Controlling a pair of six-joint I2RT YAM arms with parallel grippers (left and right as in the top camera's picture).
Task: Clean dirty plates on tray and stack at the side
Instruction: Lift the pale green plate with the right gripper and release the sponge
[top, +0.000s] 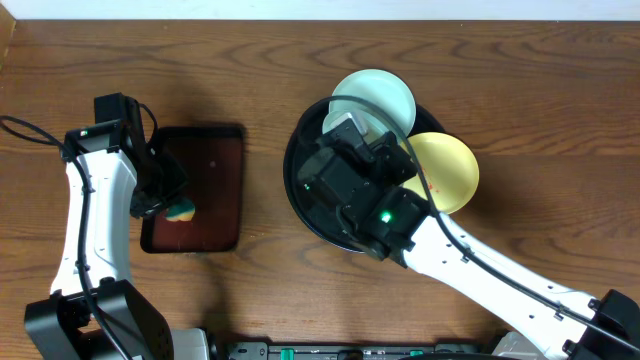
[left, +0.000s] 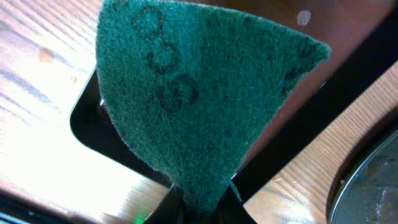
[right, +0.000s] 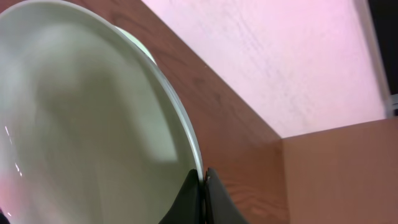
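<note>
My right gripper (right: 203, 178) is shut on the rim of a pale mint-blue plate (right: 93, 124) and holds it tilted up over the back of the round black tray (top: 303, 205). In the overhead view that plate (top: 378, 92) shows above my right gripper (top: 358, 125). The edge of a second mint plate (top: 330, 118) peeks out beside it. The yellow plate (top: 447, 170) lies over the tray's right rim. My left gripper (left: 202, 208) is shut on a green scouring sponge (left: 193, 93), over the rectangular tray in the overhead view (top: 178, 207).
A rectangular dark red-brown tray (top: 212, 180) lies at the left under the left gripper. The right arm (top: 480, 265) crosses from the front right. The wood tabletop (top: 540, 120) lies right of the black tray, whose rim shows in the left wrist view (left: 367, 186).
</note>
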